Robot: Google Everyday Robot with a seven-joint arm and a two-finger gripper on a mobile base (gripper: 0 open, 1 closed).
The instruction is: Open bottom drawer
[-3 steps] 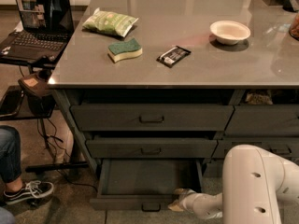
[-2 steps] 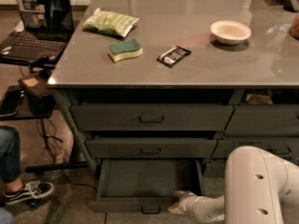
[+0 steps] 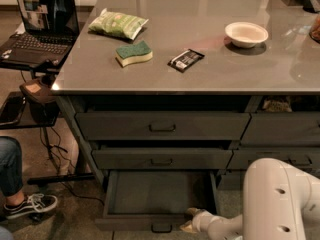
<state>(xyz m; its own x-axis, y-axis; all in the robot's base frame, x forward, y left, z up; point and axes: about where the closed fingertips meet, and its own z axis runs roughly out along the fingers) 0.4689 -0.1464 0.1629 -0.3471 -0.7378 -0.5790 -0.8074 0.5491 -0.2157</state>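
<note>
The wide dark grey-green metal bottom drawer [image 3: 150, 194] stands pulled out at lower centre. The white end effector [image 3: 191, 221] sits by its front rim, grip state impossible to tell. A sideways tug could skew and jam the drawer.

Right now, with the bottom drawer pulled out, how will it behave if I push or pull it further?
The bottom drawer looks like a rigid metal tray, so it should slide straight rather than flex. Nothing shows in it, so it is probably light. The hand sits at its front edge, to one side of the central handle; pushing there might skew it slightly.
</note>
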